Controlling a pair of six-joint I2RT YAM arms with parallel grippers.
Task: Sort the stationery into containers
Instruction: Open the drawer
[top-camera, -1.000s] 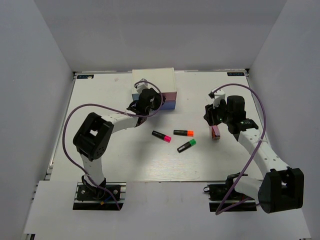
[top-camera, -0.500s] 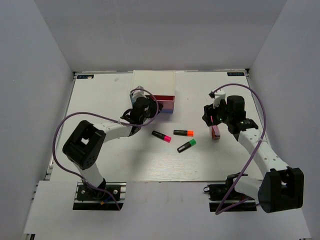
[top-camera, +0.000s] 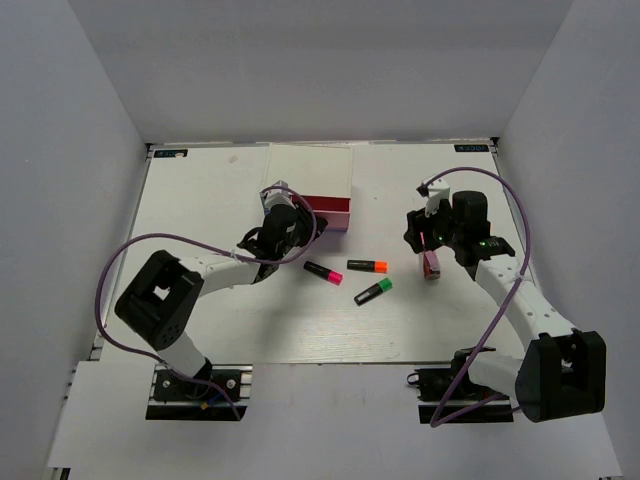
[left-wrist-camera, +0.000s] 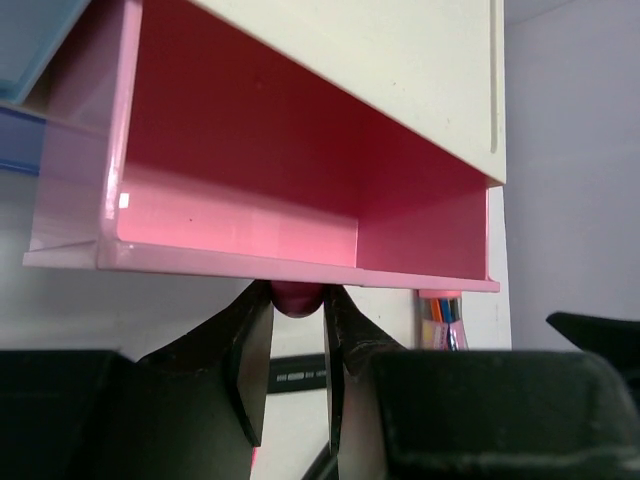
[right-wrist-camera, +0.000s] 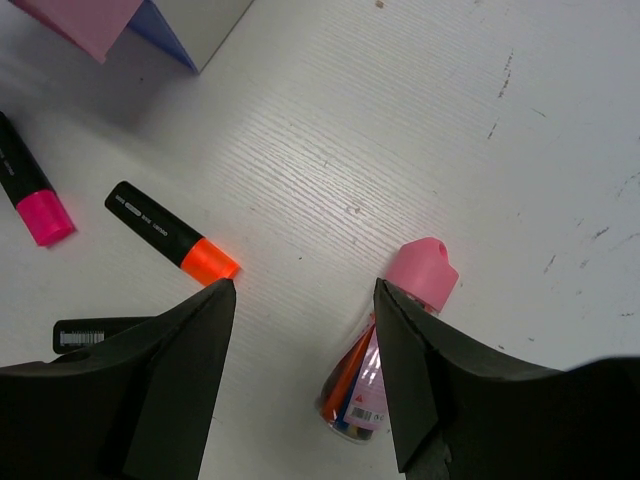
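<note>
The white chest stands at the back middle with its pink drawer pulled out and empty. My left gripper is shut on the drawer's pink knob. Three black highlighters lie mid-table, with pink, orange and green caps. My right gripper is open well above the table. Beside its right finger lies a pinkish clear case with a pink cap and coloured pieces inside. No pale lilac block shows.
The light blue drawer and dark blue drawer show at the left of the pink one. White walls close in the table on three sides. Purple cables loop over both arms.
My left gripper has drawn back toward the near side, holding the knob, and the pink drawer has slid out of the chest. The right arm has barely moved.
</note>
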